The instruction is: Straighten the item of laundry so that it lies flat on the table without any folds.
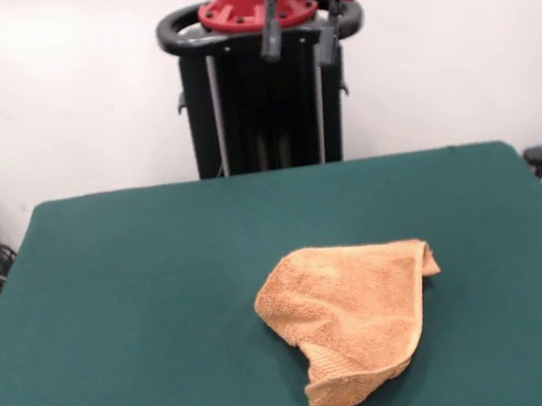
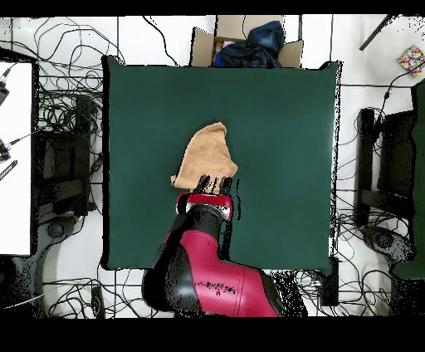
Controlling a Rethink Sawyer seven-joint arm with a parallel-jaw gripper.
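The item of laundry (image 1: 353, 318) is a light-orange towel lying crumpled on the dark green table (image 1: 114, 306), a little right of centre and about midway from front to back. One end is folded over and its hem curls under. In the overhead view the towel (image 2: 207, 154) lies mid-table (image 2: 282, 124), narrowing toward the far side. My gripper (image 1: 300, 37) hangs high above the middle of the table, open, with nothing between its fingers. From overhead the gripper (image 2: 214, 184) overlaps the towel's edge nearest the robot and hides part of it.
A cardboard box (image 2: 245, 46) holding dark blue cloth stands just beyond the table's far edge. Cables cover the floor on all sides. Black equipment (image 2: 390, 166) stands to the right and a white surface (image 2: 12, 158) to the left.
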